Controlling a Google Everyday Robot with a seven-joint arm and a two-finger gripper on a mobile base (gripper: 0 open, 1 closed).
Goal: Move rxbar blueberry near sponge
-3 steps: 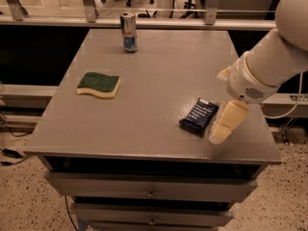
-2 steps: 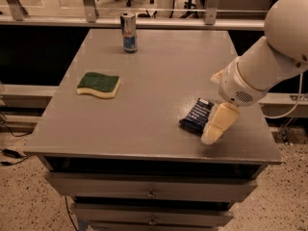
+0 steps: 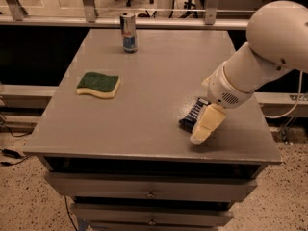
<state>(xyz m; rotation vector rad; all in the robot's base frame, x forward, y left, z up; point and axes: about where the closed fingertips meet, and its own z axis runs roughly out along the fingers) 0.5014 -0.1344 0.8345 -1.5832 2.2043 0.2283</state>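
The rxbar blueberry point(image 3: 191, 115) is a flat dark navy wrapper lying near the front right of the grey table point(image 3: 144, 81); its right side is covered by the gripper. The gripper point(image 3: 201, 129), with cream-coloured fingers on a white arm, hangs right over and beside the bar, tip pointing down at the table. The sponge point(image 3: 98, 84), green top on pale yellow foam, lies at the table's left middle, far from the bar and the gripper.
An upright silver-and-blue drink can point(image 3: 128, 32) stands at the table's back, left of centre. The table's front edge point(image 3: 144, 153) is close below the gripper. Drawers sit under the tabletop. A railing and an office chair are behind the table.
The arm has moved left and down, bringing the gripper from the bar's right side to lie over the bar. The bar, sponge and can have not moved.
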